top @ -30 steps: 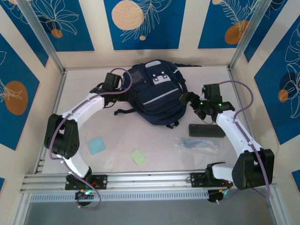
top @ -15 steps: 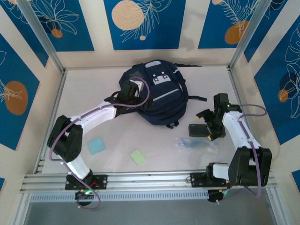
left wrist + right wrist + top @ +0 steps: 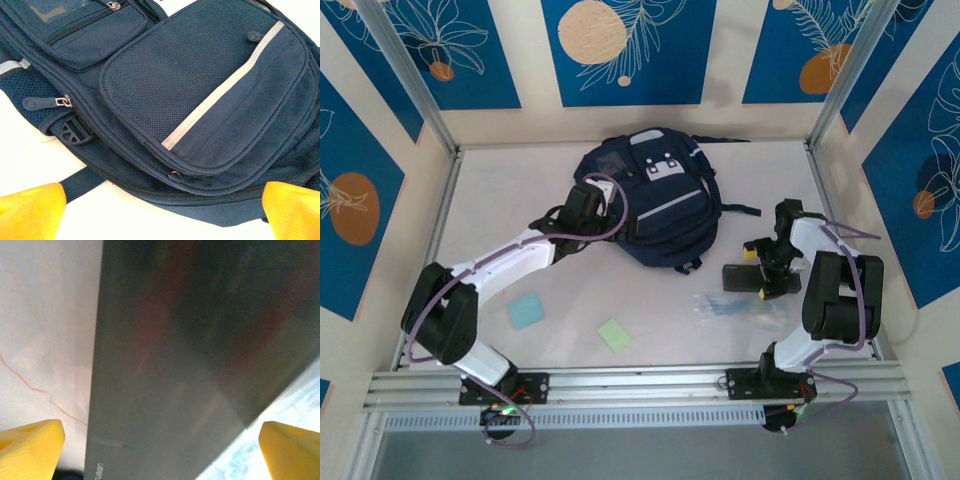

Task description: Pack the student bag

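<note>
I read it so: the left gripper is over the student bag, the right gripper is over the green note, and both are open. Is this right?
Not quite. The right gripper is over the dark grey case, not the green note, as the right wrist view shows. The left gripper is over the student bag, and both are open.

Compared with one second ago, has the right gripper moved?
Yes. The right gripper went away from the backpack, toward the near edge of the table, and now hangs open over the dark flat case.
</note>
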You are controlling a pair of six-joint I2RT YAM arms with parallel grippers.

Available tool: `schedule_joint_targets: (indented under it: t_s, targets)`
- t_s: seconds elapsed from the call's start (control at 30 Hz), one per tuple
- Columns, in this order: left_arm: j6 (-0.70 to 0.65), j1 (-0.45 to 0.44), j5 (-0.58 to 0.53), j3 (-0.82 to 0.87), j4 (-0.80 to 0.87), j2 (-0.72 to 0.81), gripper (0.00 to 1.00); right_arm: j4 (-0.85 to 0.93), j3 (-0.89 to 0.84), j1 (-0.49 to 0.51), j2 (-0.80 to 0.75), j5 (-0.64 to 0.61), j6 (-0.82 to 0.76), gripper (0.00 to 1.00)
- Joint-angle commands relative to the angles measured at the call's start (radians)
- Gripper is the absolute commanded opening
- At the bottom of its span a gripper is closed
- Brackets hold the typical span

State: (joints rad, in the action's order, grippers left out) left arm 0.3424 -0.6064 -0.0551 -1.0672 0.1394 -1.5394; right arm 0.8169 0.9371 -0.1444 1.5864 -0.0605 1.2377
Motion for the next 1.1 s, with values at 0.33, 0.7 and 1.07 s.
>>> schedule_joint_targets:
  t_s: [0.33,0.7,1.07]
  targets:
    - [-0.006,-0.013,0.037,-0.012,-0.021,0.008,1.0,-0.032,0.025,0.029,0.114,-0.032,0.036,0.92]
    - [-0.254,-0.04,0.137,-0.164,-0.014,-0.151,0.95,0.019,0.146,0.064,-0.022,-0.044,-0.222,0.53]
    - [-0.452,-0.099,0.18,-0.442,0.086,-0.416,0.88,0.002,0.12,0.077,-0.154,0.084,-0.504,0.52]
